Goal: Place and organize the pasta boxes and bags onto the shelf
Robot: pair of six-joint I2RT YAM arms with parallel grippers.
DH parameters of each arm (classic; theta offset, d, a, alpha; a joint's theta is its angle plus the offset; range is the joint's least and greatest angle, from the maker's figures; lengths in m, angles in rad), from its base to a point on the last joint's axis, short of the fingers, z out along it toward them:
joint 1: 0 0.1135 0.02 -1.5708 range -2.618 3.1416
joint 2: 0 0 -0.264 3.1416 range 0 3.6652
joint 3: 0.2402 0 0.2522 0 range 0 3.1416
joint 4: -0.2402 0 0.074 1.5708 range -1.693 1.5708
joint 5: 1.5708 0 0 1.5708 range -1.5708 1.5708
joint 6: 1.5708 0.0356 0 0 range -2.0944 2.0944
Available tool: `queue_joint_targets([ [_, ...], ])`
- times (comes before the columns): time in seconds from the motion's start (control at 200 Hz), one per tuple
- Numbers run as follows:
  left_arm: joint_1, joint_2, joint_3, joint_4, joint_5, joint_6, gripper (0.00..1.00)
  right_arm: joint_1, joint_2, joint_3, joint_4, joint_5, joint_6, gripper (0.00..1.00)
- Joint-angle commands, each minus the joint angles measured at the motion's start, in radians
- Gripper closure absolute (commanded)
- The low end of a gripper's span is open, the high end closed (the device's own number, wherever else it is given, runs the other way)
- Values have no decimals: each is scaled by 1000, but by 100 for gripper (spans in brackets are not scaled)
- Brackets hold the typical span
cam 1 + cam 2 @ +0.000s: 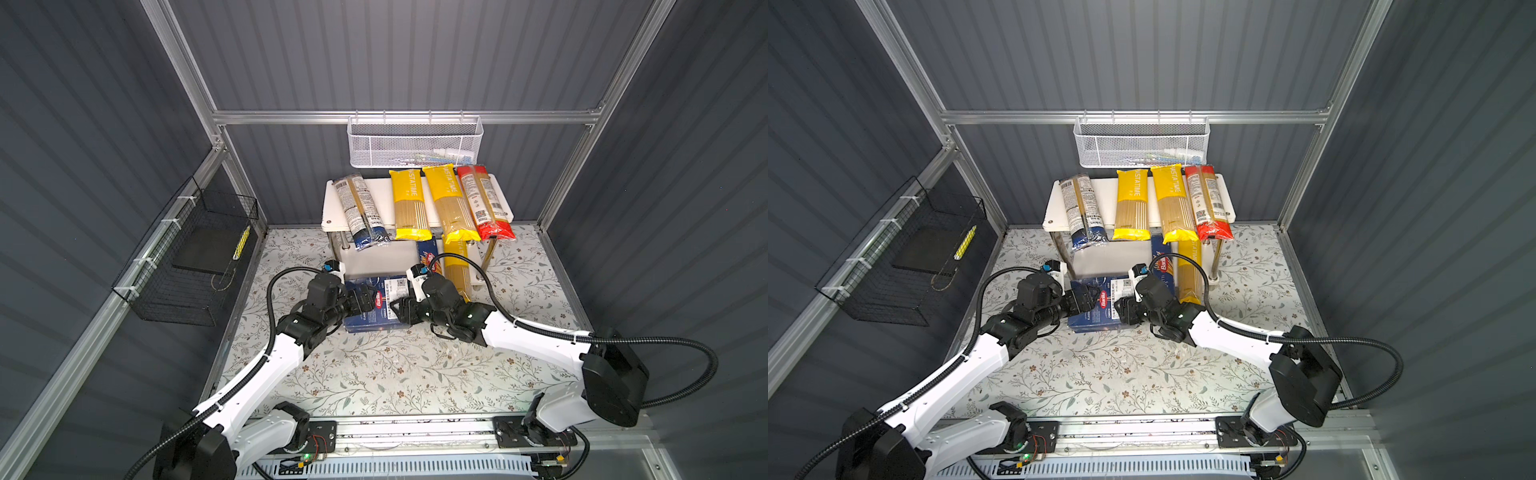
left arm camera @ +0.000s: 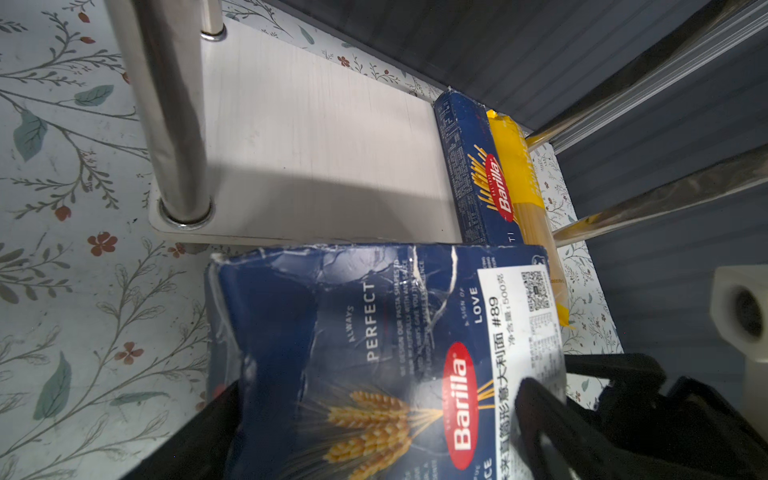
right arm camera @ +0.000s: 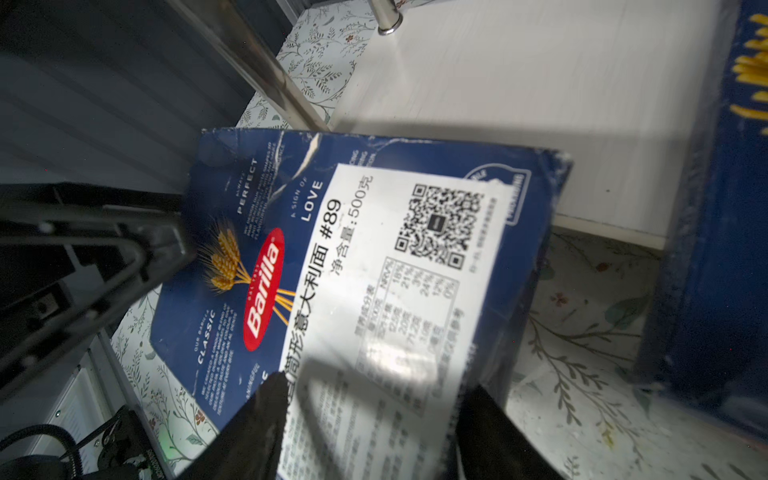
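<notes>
left gripper: fingers clamped on box's left edge, box between them | box: flat, label up, lettering running toward shelf, long axis unclear, far edge at lower board | right gripper: fingers clamped on box's right edge

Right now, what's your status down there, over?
Grip: left pincer and right pincer clamping wide Barilla box. Box at lower board front edge. Its right end taken: narrow box, yellow bag.
</notes>
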Motion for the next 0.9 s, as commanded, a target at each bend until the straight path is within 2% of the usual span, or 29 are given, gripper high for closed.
queue_joint_targets([
  [0.0, -34, 24, 75, 179, 160, 14, 0, 25, -24, 84, 247, -96, -13, 35],
  [0.555, -34, 153, 164, 243, 69, 49, 1, -19, 9, 57, 349, -43, 45, 35],
  [0.895, -32, 240, 216, 281, 44, 59, 0, -71, 54, 61, 394, -82, 77, 35],
])
